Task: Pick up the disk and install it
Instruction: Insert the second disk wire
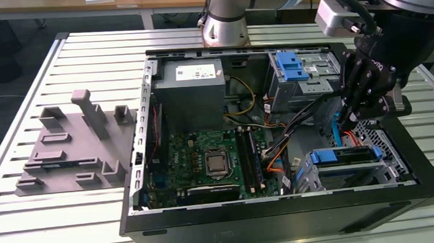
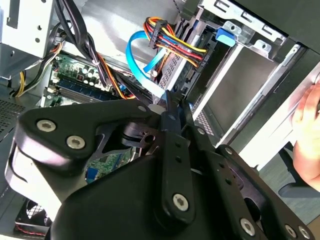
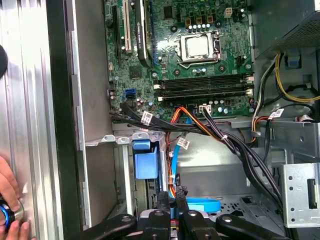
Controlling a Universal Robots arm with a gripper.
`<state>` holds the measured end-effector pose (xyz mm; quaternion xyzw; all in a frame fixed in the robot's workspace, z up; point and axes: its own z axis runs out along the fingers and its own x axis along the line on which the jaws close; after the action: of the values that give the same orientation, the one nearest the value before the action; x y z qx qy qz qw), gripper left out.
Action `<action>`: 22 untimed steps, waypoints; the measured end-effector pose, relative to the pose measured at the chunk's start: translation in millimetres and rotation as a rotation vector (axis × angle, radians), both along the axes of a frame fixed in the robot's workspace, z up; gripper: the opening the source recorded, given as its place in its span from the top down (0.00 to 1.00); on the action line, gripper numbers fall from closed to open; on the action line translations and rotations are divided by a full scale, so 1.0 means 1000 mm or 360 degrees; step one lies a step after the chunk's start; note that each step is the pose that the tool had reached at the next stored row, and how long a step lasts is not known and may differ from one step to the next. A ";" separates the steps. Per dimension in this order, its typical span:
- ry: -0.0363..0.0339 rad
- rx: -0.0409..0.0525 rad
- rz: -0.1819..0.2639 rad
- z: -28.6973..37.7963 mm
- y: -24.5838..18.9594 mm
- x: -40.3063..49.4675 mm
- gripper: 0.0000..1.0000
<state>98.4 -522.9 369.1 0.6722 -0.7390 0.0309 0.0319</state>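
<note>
The disk (image 1: 347, 156), silver with blue carrier rails, lies in the lower metal bay at the front corner of the open computer case (image 1: 141, 159), on the exterior view's right. Its blue rail end (image 3: 146, 161) shows in the first wrist view, and a blue tab (image 2: 226, 36) in the second wrist view. My gripper (image 1: 358, 116) hangs inside the case just above and behind that bay, among the cables. Its fingers (image 3: 162, 200) stand close together with a blue data cable held between them.
Coloured power wires (image 2: 175, 42) run beside the fingers. The upper metal cage with a blue latch (image 1: 294, 67) and a grey power box (image 1: 189, 95) stand further back. A grey fixture (image 1: 77, 145) lies left of the case. A person's hand (image 3: 9, 200) rests on the table.
</note>
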 end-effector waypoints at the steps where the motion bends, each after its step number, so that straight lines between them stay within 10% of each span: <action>1: 0.0000 0.0000 0.0000 -0.0001 0.0000 0.0001 0.84; 22: 0.0012 0.0003 0.0000 -0.0124 -0.0110 0.0048 0.84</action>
<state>103.3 -533.9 356.7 0.6724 -0.7389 0.0278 0.0341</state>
